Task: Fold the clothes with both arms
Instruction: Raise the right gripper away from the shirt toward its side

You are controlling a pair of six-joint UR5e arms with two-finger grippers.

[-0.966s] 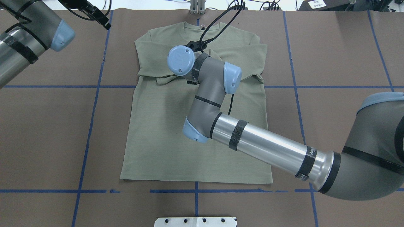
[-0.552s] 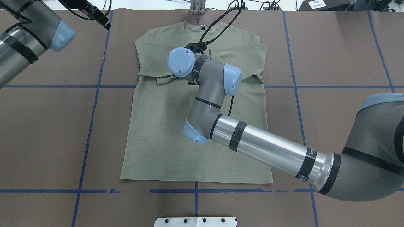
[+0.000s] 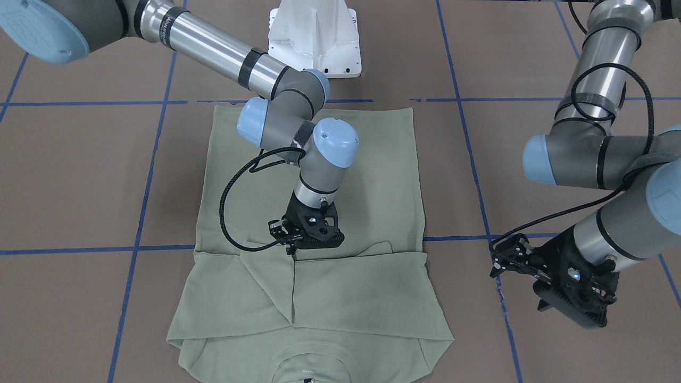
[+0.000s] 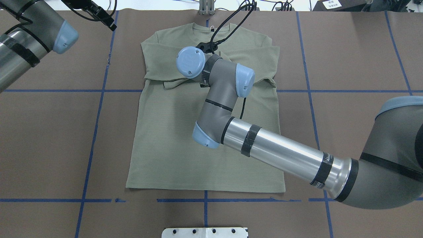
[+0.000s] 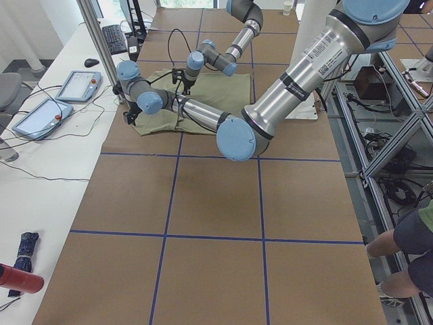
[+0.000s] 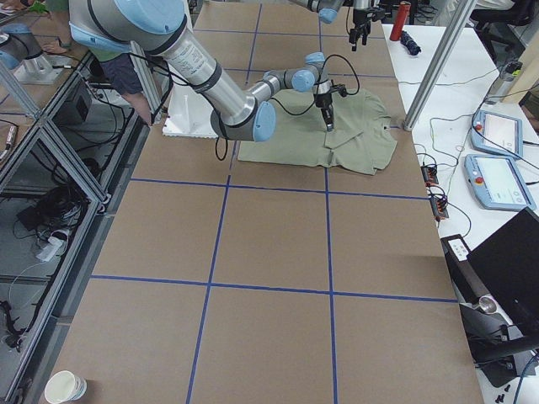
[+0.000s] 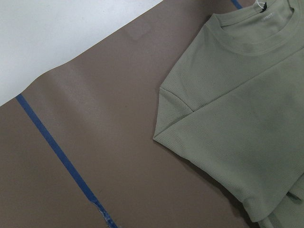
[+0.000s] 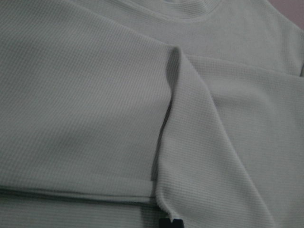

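Shirt (image 4: 172, 148) flat on brown surface (image 4: 49, 132), hem nearest robot. Right arm (image 4: 281, 152) crosses over it, hiding mid-chest. Right gripper (image 3: 313, 236) down at the folded sleeves (image 3: 346, 287); fingers hidden, spread unreadable. Off shirt's far shoulder, left gripper (image 3: 572, 306) over bare surface; fingers' gap unclear, nothing held.

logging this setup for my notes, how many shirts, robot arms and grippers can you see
shirt: 1
robot arms: 2 (left arm, right arm)
grippers: 2 (left gripper, right gripper)
total: 5
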